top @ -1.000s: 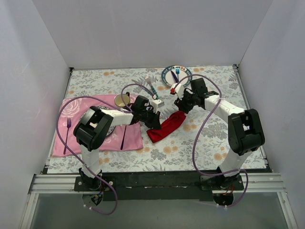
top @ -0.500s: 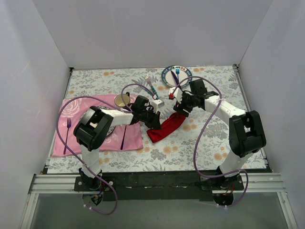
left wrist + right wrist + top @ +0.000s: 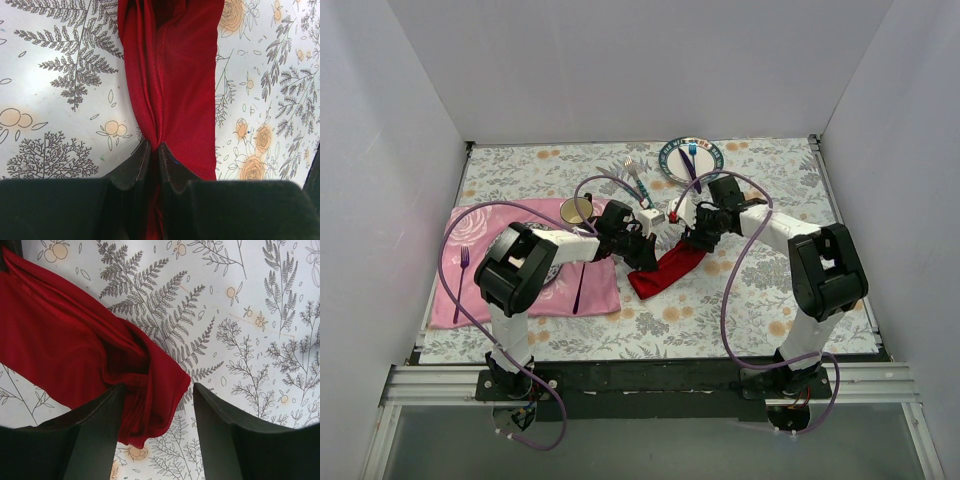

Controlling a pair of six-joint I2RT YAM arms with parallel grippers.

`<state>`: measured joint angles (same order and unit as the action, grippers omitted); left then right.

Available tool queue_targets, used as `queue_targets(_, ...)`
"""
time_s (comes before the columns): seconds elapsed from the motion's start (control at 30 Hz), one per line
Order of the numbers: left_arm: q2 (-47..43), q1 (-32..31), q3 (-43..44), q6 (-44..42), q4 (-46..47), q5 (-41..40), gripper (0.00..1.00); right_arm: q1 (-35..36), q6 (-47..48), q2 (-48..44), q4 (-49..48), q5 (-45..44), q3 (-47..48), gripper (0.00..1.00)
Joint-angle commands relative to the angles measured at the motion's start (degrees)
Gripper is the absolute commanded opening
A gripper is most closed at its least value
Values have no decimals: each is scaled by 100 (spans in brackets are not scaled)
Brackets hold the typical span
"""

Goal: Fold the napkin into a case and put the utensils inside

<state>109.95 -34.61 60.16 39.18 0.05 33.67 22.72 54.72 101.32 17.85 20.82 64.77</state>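
The red napkin (image 3: 671,269) lies bunched into a strip at table centre, its long axis diagonal from near-left to far-right. The left gripper (image 3: 154,149) is clamped on a pleat toward the near-left end. The right gripper (image 3: 159,389) stands spread over the far-right end. Surface: floral tablecloth (image 3: 770,290); white walls (image 3: 640,70) enclose three sides

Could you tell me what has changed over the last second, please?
The right gripper moved down and leftward to the far end of the napkin, and its open jaws now straddle the cloth without gripping it. The left gripper stayed shut on the napkin's other end, and the napkin itself hardly shifted.
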Motion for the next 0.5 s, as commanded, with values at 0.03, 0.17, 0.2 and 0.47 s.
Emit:
queue_targets(0.03,149,-11,-31,-174,-489,-212,5,127,206,46,-483,-192,-219,58)
queue_targets(0.17,141,-2,-39,-183,-506,-212,5,171,92,-77,-975,-508,-518,48)
queue_targets(0.2,132,-2,-48,-191,-498,-212,5,189,39,-147,-1054,-543,-597,47)
queue_targets(0.47,132,-11,-22,-218,-541,-264,5,233,56,-420,-1705,-921,-1221,7)
